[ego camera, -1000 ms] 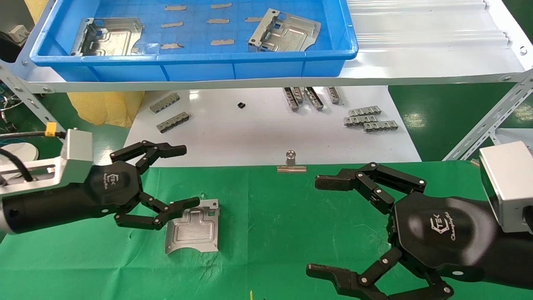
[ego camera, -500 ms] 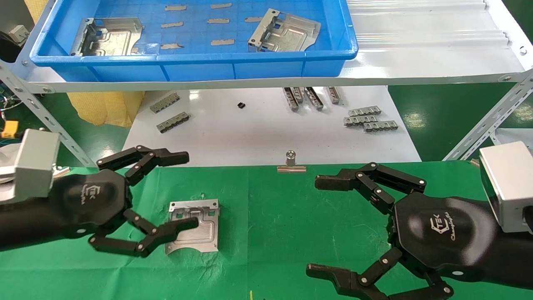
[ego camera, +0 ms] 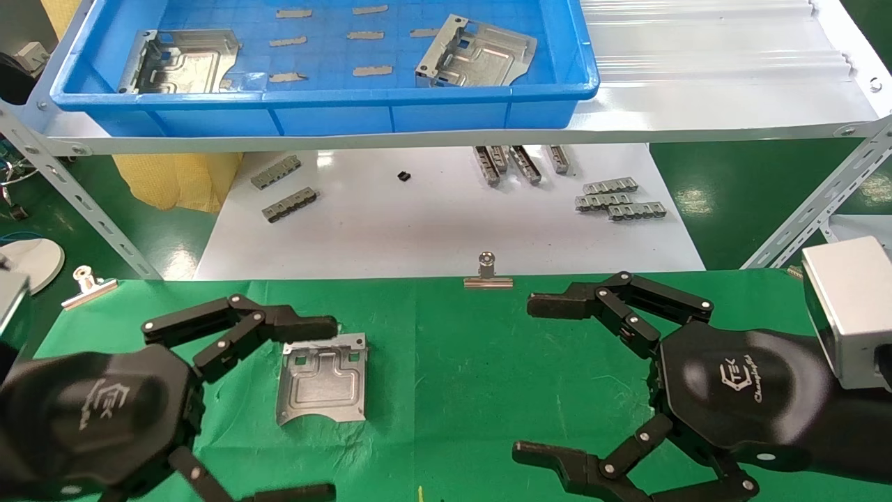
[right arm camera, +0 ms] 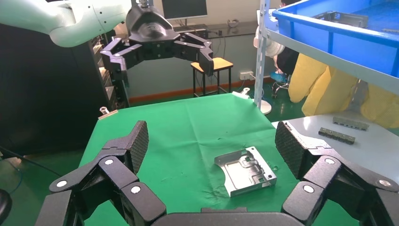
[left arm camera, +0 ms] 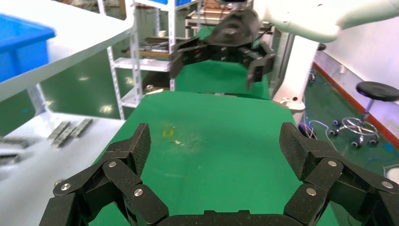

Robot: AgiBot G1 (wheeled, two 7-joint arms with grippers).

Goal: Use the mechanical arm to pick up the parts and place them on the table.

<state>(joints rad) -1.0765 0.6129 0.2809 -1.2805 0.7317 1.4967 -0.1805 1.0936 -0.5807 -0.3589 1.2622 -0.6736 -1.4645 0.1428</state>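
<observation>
My left gripper (ego camera: 306,408): high over the near left of the green desk (ego camera: 460,362), fingers (ego camera: 306,326) spread wide and released, holding nothing. One part (ego camera: 322,378): silvery stamped plate lying flat on the desk cloth, just on the near side of my upper left finger, whose tip shows at the plate's far edge; they do not touch. The plate's curved cutout edge faces the near side. My right gripper (ego camera: 533,380): parked over the near right of the desk, fingers (ego camera: 557,305) also spread apart and empty, well apart from the plate, which shows between them in the right wrist view (right arm camera: 245,170). Two more parts: one (ego camera: 182,61) at the left end and one (ego camera: 477,56) tilted at the right end of the blue tray (ego camera: 327,111), on the raised shelf far beyond both sets of fingers. Binder clip (ego camera: 488,273): at the desk's far edge, between my two grippers. Grey ribbed strips (ego camera: 619,201): on the white board (ego camera: 418,223) beyond the clip.
</observation>
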